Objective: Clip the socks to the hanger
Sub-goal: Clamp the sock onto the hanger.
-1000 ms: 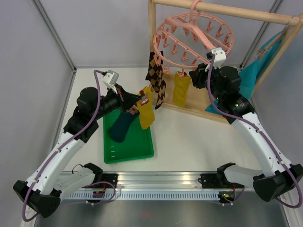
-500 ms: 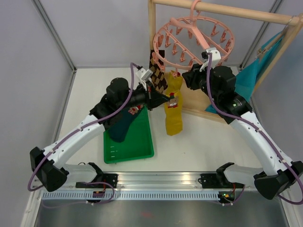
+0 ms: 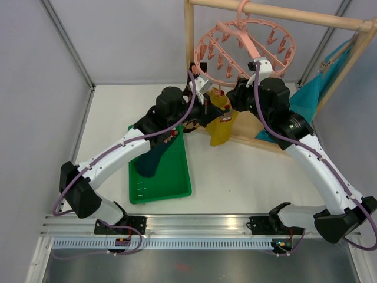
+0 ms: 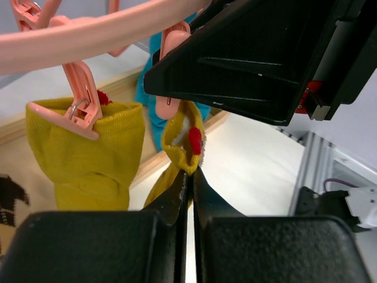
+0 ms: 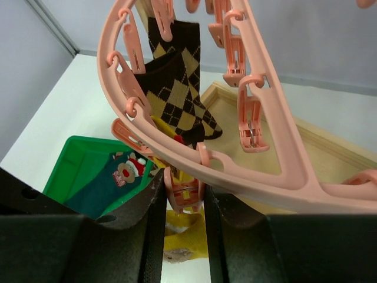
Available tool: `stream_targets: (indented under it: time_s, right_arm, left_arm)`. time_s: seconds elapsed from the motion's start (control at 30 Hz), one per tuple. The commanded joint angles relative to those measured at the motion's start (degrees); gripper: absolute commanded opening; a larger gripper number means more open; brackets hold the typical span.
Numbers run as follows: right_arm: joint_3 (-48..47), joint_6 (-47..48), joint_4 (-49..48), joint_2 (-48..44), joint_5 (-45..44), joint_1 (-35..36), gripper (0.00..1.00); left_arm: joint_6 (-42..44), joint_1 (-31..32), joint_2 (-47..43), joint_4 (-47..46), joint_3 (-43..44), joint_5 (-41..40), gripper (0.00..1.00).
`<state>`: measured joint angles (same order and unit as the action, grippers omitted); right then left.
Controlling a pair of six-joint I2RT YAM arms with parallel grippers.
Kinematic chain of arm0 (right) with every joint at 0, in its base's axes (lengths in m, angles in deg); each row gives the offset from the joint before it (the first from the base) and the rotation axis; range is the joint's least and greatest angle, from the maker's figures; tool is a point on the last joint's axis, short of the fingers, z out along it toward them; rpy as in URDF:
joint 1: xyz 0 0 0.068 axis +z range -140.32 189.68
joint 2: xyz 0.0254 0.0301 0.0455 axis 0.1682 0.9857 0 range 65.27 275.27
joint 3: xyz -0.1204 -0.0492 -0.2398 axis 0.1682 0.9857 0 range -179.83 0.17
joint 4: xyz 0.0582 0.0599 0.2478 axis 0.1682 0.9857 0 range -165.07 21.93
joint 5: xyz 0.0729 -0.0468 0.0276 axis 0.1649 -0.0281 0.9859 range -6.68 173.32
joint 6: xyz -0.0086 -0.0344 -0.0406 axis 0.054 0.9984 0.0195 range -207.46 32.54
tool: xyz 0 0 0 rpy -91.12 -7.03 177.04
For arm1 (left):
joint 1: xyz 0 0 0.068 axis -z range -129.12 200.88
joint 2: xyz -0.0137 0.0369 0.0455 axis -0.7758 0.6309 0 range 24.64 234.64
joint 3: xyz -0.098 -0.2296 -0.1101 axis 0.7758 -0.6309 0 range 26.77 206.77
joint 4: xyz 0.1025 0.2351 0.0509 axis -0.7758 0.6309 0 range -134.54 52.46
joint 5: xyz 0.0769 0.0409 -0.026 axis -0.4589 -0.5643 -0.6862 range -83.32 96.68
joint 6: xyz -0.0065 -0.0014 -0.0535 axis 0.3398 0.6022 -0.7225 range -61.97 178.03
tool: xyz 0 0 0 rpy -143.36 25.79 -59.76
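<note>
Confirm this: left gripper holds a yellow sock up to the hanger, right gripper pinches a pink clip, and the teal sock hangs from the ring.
Wrong: the teal sock is not hanging; it lies in the green tray, as the top external view shows. The rest holds.

The left gripper point(image 4: 189, 174) had its jaws pinched on the rim of a mustard sock point(image 4: 179, 138) straight ahead of its fingertips — a pink clip point(image 4: 172, 38) hung just above. Off to the left, a second yellow sock point(image 4: 82, 159) hung clipped beneath the hanger's ring point(image 4: 88, 38).
</note>
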<state>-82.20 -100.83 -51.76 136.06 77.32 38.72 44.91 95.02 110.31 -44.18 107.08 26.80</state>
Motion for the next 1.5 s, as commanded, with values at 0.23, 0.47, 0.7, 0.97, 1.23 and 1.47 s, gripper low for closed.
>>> stream_targets:
  time_s: [0.23,0.47,0.7,0.97,1.23,1.47]
  right_arm:
    - [-5.3,-2.0,4.0,3.0,-4.5,0.2,0.0]
    - [-5.4,-1.9,4.8,2.6,-5.6,0.2,0.0]
    - [-6.7,-2.1,6.3,2.7,-8.1,0.2,0.0]
    - [-7.1,-2.5,6.6,3.2,-8.7,0.2,0.0]
    - [-7.8,-3.7,7.6,4.2,-9.7,0.2,0.0]
    - [-7.9,-4.2,7.9,4.5,-10.3,0.5,0.0]
  left_arm:
    - [8.1,3.2,1.9,0.6,3.0,-11.9,0.02]
    - [8.8,4.3,1.8,-0.1,1.5,-15.7,0.02]
    - [9.3,5.2,2.1,-1.9,1.7,-17.8,0.02]
    - [10.1,5.9,2.4,-1.6,1.7,-18.9,0.02]
    - [10.6,6.5,2.7,-2.7,1.4,-19.9,0.02]
    - [10.8,7.3,3.4,-4.5,0.7,-21.2,0.02]
